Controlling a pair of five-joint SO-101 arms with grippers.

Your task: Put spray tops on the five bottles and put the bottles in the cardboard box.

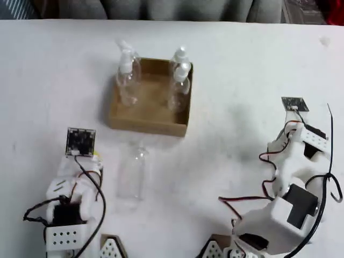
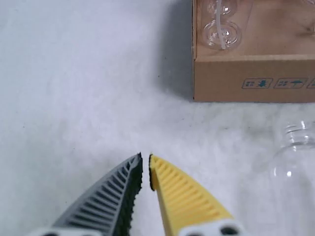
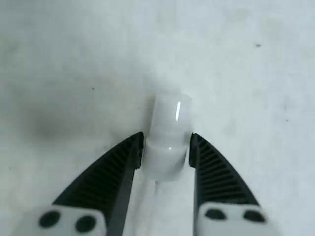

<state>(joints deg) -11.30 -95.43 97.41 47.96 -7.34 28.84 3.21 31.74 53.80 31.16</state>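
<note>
**Q:** What does the high view show?
**A:** The cardboard box (image 1: 148, 124) sits mid-table (image 1: 242, 64), far from my arms. Capped bottles (image 1: 129, 75) stand upright inside it, at its left and right sides. One uncapped bottle (image 1: 133, 174) lies just near of the box, right of my left arm (image 1: 70, 207).

**Q:** And the left wrist view?
**A:** My left gripper (image 2: 145, 169) has its tips together and holds nothing. It is left of the uncapped bottle.

**Q:** And the right wrist view?
**A:** My right gripper (image 3: 166, 147) is clamped on the sides of a white spray top (image 3: 170, 118).
</note>
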